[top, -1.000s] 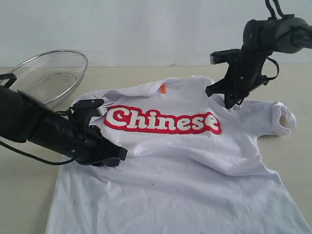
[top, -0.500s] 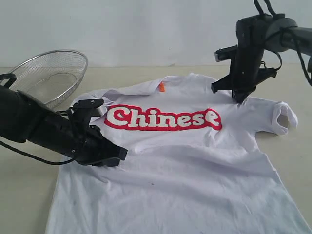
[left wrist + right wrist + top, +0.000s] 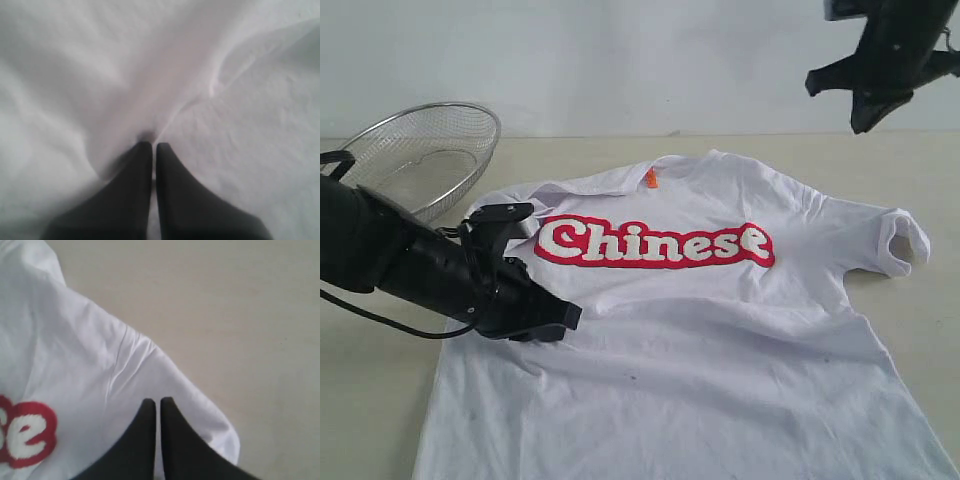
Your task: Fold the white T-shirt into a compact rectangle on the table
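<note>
Beige table [image 3: 880, 160] carrying white T-shirt [image 3: 700, 330], spread flat, red lettering up. Wire-mesh basket [image 3: 420, 155] far left, near the sleeve. Left gripper [image 3: 560, 318] low on shirt's left side, clenched on a pucker of fabric. Right gripper [image 3: 867, 122] raised above right shoulder, clamped together, holding nothing. Orange neck tag [image 3: 653, 180] at collar.

arms [image 3: 410, 265]: matte black | claw fingers [image 3: 125, 200]: tapered, black | cable [image 3: 380, 318]: black

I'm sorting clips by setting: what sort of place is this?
Probably a robotics lab bench: a black robot arm resting on a white T-shirt, a wide beige table, a plain white wall.
</note>
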Motion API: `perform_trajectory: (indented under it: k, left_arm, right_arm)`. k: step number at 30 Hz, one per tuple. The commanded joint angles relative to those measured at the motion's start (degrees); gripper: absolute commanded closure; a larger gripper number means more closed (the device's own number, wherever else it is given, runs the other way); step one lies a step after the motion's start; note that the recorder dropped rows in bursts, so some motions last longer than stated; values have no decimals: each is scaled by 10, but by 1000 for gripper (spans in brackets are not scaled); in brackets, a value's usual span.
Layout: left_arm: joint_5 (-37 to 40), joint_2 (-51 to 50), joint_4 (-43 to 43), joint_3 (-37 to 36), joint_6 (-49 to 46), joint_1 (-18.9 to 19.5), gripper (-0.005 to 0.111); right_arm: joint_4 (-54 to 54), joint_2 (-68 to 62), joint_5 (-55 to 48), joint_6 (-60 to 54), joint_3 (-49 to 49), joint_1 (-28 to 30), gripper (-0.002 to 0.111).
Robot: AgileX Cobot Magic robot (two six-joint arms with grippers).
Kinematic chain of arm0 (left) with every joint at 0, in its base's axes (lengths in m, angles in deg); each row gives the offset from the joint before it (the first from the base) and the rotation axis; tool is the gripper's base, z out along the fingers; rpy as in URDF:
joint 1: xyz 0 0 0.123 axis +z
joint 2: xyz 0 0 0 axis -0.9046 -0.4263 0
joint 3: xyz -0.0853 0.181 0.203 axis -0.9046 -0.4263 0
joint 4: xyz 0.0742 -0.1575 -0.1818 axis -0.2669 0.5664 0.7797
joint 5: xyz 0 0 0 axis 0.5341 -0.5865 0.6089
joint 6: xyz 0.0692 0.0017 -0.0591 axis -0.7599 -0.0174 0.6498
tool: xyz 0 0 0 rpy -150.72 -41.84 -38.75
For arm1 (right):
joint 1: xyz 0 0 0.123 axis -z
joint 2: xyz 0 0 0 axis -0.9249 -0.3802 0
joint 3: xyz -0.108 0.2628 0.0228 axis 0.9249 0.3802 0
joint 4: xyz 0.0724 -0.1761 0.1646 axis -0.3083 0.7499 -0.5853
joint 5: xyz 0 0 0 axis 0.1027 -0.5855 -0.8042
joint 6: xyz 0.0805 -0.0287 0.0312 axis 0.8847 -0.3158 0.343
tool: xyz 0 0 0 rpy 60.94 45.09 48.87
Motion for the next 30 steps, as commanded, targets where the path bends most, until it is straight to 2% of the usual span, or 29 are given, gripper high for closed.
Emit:
perform_trajectory:
  k: [1, 9, 14, 17, 19, 22, 23, 24, 30]
  left_arm:
    - [-11, 1, -16, -4, 2, 2, 102]
    - [-11, 1, -16, -4, 2, 2, 102]
    - [-11, 1, -16, -4, 2, 2, 102]
    - [-7, 1, -17, -4, 2, 2, 102]
    - [-7, 1, -17, -4, 2, 2, 102]
    - [-7, 1, -17, -4, 2, 2, 102]
    - [-7, 1, -17, -4, 2, 2, 102]
    - [-7, 1, -17, -4, 2, 2, 102]
    - [-7, 1, -17, -4, 2, 2, 102]
  right_arm:
    - [-143, 56, -8, -73, 87, 74, 109]
    - [-382, 109, -8, -270, 305, 214, 109]
    - [-430, 102, -3, -315, 385, 253, 107]
    - [-409, 102, 34, -315, 402, 255, 92]
    - [-406, 99, 49, -315, 402, 255, 75]
    - [-392, 96, 80, -287, 402, 255, 41]
    - [-392, 92, 91, -277, 402, 255, 34]
    - [-392, 91, 95, -276, 402, 255, 34]
    - [-394, 60, 135, -258, 402, 255, 57]
